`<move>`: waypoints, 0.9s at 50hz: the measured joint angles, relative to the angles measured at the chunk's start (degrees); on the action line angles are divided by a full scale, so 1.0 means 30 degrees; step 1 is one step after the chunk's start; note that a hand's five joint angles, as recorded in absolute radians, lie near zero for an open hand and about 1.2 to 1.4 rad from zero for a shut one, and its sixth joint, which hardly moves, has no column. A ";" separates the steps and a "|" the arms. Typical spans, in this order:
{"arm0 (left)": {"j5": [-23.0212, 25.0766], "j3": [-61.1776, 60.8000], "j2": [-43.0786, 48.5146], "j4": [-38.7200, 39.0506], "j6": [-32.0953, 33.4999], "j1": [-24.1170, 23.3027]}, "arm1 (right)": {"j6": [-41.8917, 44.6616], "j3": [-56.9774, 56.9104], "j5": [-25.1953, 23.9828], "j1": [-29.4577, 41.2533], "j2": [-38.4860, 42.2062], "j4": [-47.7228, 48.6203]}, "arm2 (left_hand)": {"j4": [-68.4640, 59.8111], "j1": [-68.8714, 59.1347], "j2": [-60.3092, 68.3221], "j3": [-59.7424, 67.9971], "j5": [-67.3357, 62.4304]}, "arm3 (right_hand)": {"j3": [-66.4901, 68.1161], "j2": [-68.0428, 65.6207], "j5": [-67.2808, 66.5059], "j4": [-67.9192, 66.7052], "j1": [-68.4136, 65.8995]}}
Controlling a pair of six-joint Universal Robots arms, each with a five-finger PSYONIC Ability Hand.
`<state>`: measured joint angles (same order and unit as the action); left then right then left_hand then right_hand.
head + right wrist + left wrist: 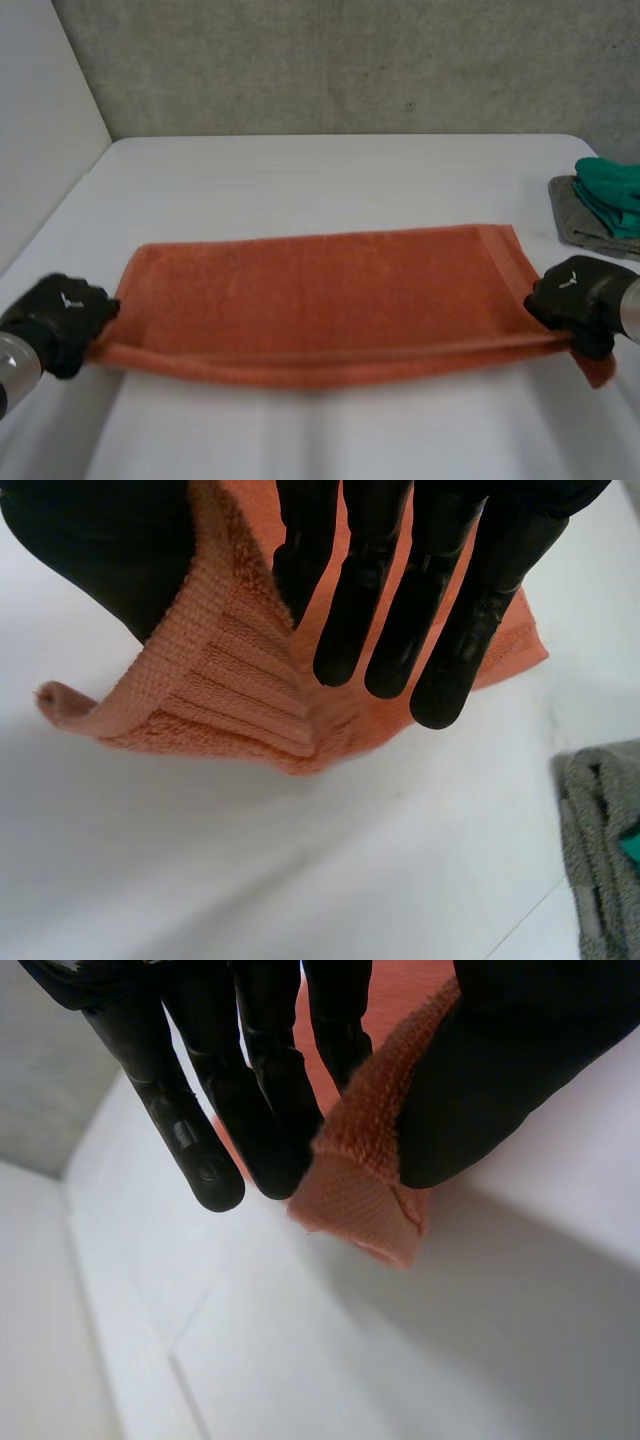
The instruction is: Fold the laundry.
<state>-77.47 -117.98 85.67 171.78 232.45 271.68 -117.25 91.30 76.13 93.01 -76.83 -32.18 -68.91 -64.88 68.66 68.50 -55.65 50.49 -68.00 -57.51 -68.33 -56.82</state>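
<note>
An orange towel (320,290) is stretched across the white table (330,180), its near edge lifted and doubled into a fold. My left hand (60,315) holds the towel's near left corner; in the left wrist view the thumb (500,1070) pinches the orange corner (360,1180) against straight fingers (270,1110). My right hand (575,295) holds the near right corner; in its wrist view the towel's ribbed border (230,680) sits pinched between thumb (100,550) and straight fingers (400,600). The far edge lies flat on the table.
A stack of folded cloths, green (612,195) on grey (580,225), lies at the table's right edge, with the grey one (600,850) beside my right hand. A grey wall stands behind the table, and a white wall runs along its left side.
</note>
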 measured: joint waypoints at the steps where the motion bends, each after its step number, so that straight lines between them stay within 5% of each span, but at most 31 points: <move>1: 0.0000 0.0000 0.0000 0.0000 0.0000 0.0000 | 0.0000 0.0000 0.0000 0.0000 0.0000 0.0000 | 0.0000 0.0000 0.0000 0.0000 0.0000 | 0.0000 0.0000 0.0000 0.0000 0.0000; 4: 0.0598 0.0287 0.0670 -0.0184 0.0534 0.0114 | 0.0381 -0.0035 0.0061 -0.0105 0.0519 0.0413 | 0.0000 0.0000 0.0000 0.0000 0.0000 | 0.0000 -0.0002 0.0000 0.0000 0.0000; 9: 0.0360 0.2063 0.3850 0.2981 -0.0134 -0.0530 | 0.0058 -0.1508 0.0931 0.0318 0.3045 0.3405 | 0.0000 0.0000 0.0000 0.0000 0.0000 | 0.0000 0.0000 0.0000 0.0000 0.0000; 22: -0.4653 0.8019 1.0973 0.9801 -0.3106 -0.3728 | 0.0041 -0.8290 0.3242 0.2755 0.9160 1.0117 | 0.0000 0.0000 0.0000 0.0000 0.0000 | 0.0000 0.0000 -0.0002 0.0000 0.0000; 35: -0.5984 1.1842 1.4784 1.1257 -0.2858 -0.4875 | -0.0125 -1.3849 0.3726 0.3395 1.4242 1.1061 | 0.0394 0.0011 -0.0406 -0.0345 0.0058 | 0.0023 0.0061 0.0012 0.0018 0.0040; 37: -0.5970 1.2057 1.4968 1.1278 -0.2838 -0.4959 | -0.0238 -1.4218 0.3879 0.3411 1.4540 1.1332 | 0.1318 0.0415 -0.1445 -0.1424 0.0252 | 0.1047 0.3150 0.2712 0.3189 0.2712; 38: -0.5955 1.2113 1.5023 1.1279 -0.2833 -0.5020 | -0.0329 -1.4336 0.3977 0.3418 1.4624 1.1470 | 0.6456 0.6070 -0.6734 -0.6244 0.5239 | -0.1590 0.6195 0.5229 0.5811 0.5306; 39: -0.5934 1.2150 1.5056 1.1278 -0.2830 -0.5116 | -0.0481 -1.4450 0.4118 0.3424 1.4675 1.1636 | 0.6456 0.6070 -0.6734 -0.6244 0.5239 | -0.4247 0.8951 0.7872 0.8472 0.7933; 40: -0.5915 1.2168 1.5059 1.1278 -0.2829 -0.5195 | -0.0621 -1.4507 0.4227 0.3428 1.4680 1.1748 | 1.2123 1.2587 -1.2349 -1.1754 1.0886 | -0.6151 1.0862 0.9789 1.0379 0.9804; 41: -0.5885 1.2174 1.5029 1.1277 -0.2830 -0.5365 | -0.0933 -1.4557 0.4463 0.3435 1.4609 1.1890 | 1.2123 1.2587 -1.2349 -1.1754 1.0886 | -1.0747 1.5764 1.5110 1.5648 1.3773; 42: -0.5873 1.2167 1.5011 1.1271 -0.2831 -0.5433 | -0.1096 -1.4569 0.4575 0.3438 1.4548 1.1944 | 1.7141 1.7193 -1.7142 -1.6916 1.5804 | -1.0747 1.5764 1.5110 1.5648 1.3773; 45: -0.5849 1.2058 1.4746 1.1252 -0.2854 -0.5774 | -0.2285 -1.4438 0.5199 0.3423 1.3846 1.2046 | 1.8801 1.8007 -1.8696 -1.8509 1.7479 | -1.2746 1.8360 1.7849 1.8290 1.5052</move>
<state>-95.02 -81.80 129.91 205.54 223.88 254.36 -124.10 47.99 91.72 103.28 -35.29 3.96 -12.51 -10.86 12.57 12.97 -3.21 12.25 -12.92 -3.96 -13.46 -11.67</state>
